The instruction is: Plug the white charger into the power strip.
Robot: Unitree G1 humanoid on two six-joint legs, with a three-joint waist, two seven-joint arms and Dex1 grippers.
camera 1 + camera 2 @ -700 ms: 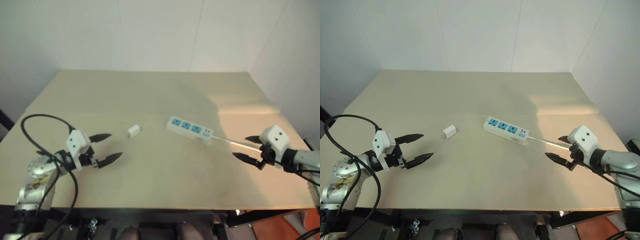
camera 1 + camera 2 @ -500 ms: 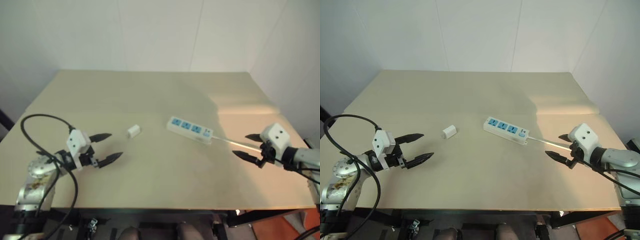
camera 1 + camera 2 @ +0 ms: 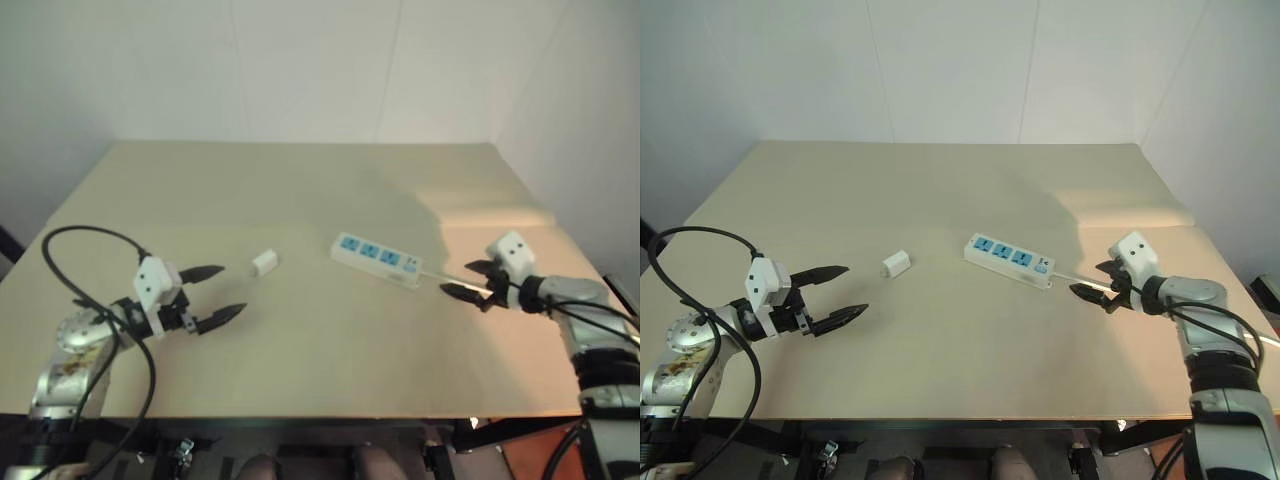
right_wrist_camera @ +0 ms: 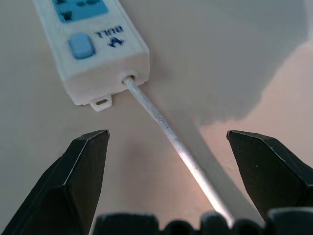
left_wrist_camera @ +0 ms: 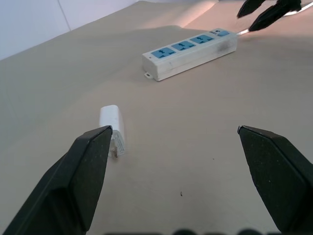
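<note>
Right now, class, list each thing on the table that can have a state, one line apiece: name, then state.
Charger: lying loose on the table, unplugged, apart from the strip.
Power strip: flat on the table, all three blue sockets empty.
Cord: attached to the strip's switch end, lying on the table.
Left pincer: open, holding nothing, short of the charger.
Right pincer: open, holding nothing, straddling the cord near the strip's end.

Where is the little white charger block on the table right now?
The small white rectangular charger lies on the tan tabletop, left of the long white power strip and just ahead of the open left tool, touching neither.
</note>
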